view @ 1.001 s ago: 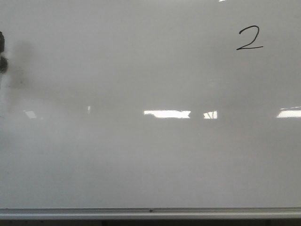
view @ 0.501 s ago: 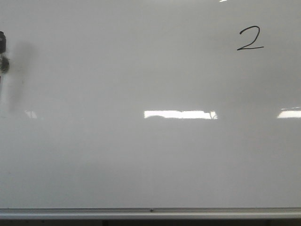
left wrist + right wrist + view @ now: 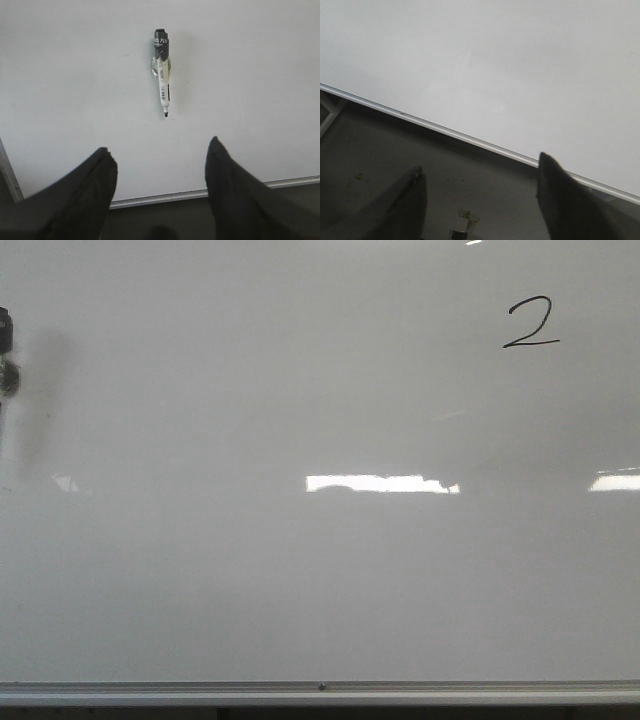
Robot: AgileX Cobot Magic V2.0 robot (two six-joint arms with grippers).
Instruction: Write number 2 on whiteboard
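One number 2 (image 3: 531, 322) sits in the upper right of the whiteboard (image 3: 300, 580); a marker (image 3: 161, 70) lies on the board, apart from the left gripper (image 3: 160, 155), spread wide and empty; the right gripper (image 3: 480, 172) likewise gapes over the rail (image 3: 485, 145)

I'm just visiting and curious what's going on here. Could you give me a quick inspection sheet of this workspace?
Surface: whiteboard, glossy, light reflections, metal rail along lower edge.
Job's things: number 2 written upper right; marker stuck on the board, tip down, uncapped.
Clutter: nothing seen.
Grippers: left gripper open, empty, back from the marker; right gripper open, empty.
Cables: nothing seen.
Surroundings: dark floor below the board.
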